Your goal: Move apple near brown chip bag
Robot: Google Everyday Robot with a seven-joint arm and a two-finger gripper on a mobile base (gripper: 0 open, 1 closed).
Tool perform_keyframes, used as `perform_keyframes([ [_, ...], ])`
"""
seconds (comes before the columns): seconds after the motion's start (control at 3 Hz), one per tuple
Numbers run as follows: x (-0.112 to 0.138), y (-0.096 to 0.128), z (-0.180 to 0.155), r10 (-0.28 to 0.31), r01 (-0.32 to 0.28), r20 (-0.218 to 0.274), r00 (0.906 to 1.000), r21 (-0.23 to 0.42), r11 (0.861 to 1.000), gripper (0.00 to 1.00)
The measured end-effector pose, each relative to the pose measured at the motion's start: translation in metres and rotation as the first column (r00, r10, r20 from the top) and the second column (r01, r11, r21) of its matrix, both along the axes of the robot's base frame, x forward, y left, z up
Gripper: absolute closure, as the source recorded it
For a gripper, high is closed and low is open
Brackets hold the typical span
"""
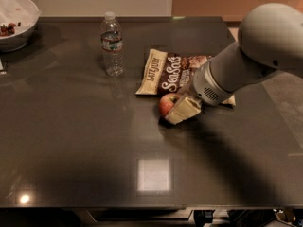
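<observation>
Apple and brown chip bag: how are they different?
The apple is round and red; the brown chip bag is flat and dark brown with white lettering. The apple is smaller than the bag. The gripper is opening at the apple beside the bag's near edge; nothing grips the bag. Both are food, close together.

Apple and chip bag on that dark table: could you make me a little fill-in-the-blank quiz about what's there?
1. The apple is mostly ____ in colour.
2. The gripper, just in front of the brown chip bag, is opening beside the ____.
3. The clear water bottle stands ____, left of the bag.
4. The white bowl sits at the table's far ____ corner as seen in the picture.

Missing words: red; apple; upright; left
</observation>
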State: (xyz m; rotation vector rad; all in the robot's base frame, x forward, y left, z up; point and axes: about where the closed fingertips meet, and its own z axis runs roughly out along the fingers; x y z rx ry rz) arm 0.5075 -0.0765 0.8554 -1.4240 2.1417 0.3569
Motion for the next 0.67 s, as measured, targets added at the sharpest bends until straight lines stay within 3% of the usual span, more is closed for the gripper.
perform_keyframes([
  [0.67, 0.0050, -0.0023, 0.0021, -0.021, 0.022, 0.028, 0.9994, -0.005, 1.000, 0.12],
])
